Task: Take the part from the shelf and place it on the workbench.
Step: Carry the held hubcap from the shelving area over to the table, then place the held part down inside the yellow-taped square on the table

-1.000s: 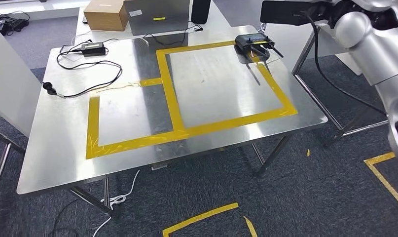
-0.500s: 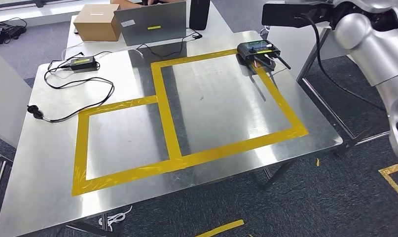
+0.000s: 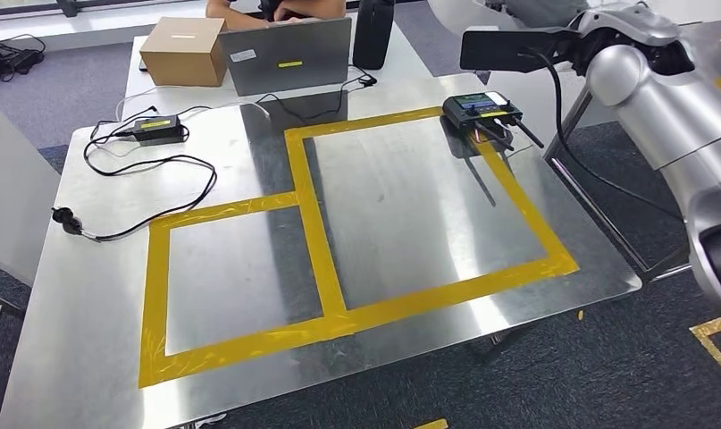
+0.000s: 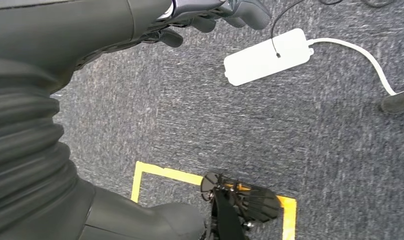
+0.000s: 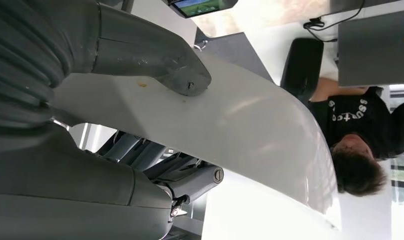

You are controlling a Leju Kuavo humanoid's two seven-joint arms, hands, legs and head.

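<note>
A humanoid robot closes on a steel workbench (image 3: 97,295) with a white moulded part (image 5: 250,125) in its right hand (image 5: 139,135); the thick thumb lies across one face of the curved shell and the darker fingers curl under the other, so the part is grasped and carried, held up off the bench; over the last second the whole head view has slid and the table has swung nearer and squarer to the robot, which reads as the camera travelling with the walking robot, not as anything shifting on the bench; the yellow tape frames (image 3: 316,232), the black device with antennas (image 3: 482,112) at the far right corner and the power adapter (image 3: 155,128) with its cable at the far left lie on the bench as they did; the left hand (image 4: 210,12) hangs low over grey carpet, fingers curled in with nothing in them, above a white power strip (image 4: 267,56); a person (image 5: 357,145) sits behind a laptop (image 3: 289,55) beyond the far edge; the pick looks done, the approach nearly so, and the placing seems next, probably inside the larger taped frame
</note>
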